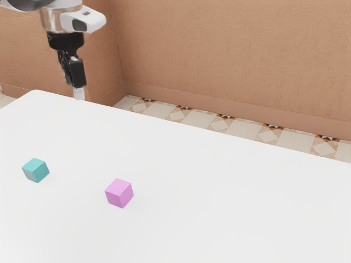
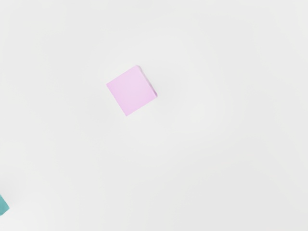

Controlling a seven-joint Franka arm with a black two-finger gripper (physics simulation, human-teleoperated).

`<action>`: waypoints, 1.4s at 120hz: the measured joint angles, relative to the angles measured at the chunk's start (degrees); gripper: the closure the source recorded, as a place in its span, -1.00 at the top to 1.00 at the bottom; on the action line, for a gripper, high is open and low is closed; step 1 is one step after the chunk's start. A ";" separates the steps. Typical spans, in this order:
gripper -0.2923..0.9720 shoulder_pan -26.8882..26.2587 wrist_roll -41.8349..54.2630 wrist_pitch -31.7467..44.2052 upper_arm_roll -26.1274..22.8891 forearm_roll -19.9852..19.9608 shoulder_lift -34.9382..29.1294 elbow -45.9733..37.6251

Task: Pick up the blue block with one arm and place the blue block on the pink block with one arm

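Gripper (image 1: 79, 93) hangs high over the white table (image 1: 230, 181), well apart from both blocks. We carry nothing: both cubes sit on the tabletop. From the side-on angle we cannot tell how far the gripper is open.

The small blue-green cube, the task's blue block (image 1: 35, 170), rests flat on the table, well below our gripper and off to one side of it. The wrist view catches only its corner (image 2: 3, 204). The small pink cube (image 1: 119, 193) lies closer to the line of our hand, near the middle of the wrist view (image 2: 131, 90), its edges turned at an angle to the camera. The two cubes stand near each other, not touching.

Step in hand, as we judge it: the approach, with no pick yet begun.

The next move calls for shifting the hand away from the pink cube until the blue one is under it. We would then turn the wrist to square with the blue cube's sides, descend with the gripper wide enough to straddle it, and close.
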 joint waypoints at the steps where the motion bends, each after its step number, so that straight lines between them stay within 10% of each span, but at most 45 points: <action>1: 0.54 0.03 0.30 0.17 0.02 0.01 0.07 0.01; 31: 0.53 6.47 8.28 2.95 1.15 0.63 -9.68 -11.24; 62: 0.54 5.13 29.61 16.15 22.65 7.70 -13.26 -29.69; 80: 0.54 7.49 42.27 23.26 25.99 8.55 -11.21 -30.06; 130: 0.54 27.33 75.75 41.57 12.91 1.48 11.29 -27.06; 168: 0.54 28.45 93.27 47.00 11.22 -1.26 20.33 -21.64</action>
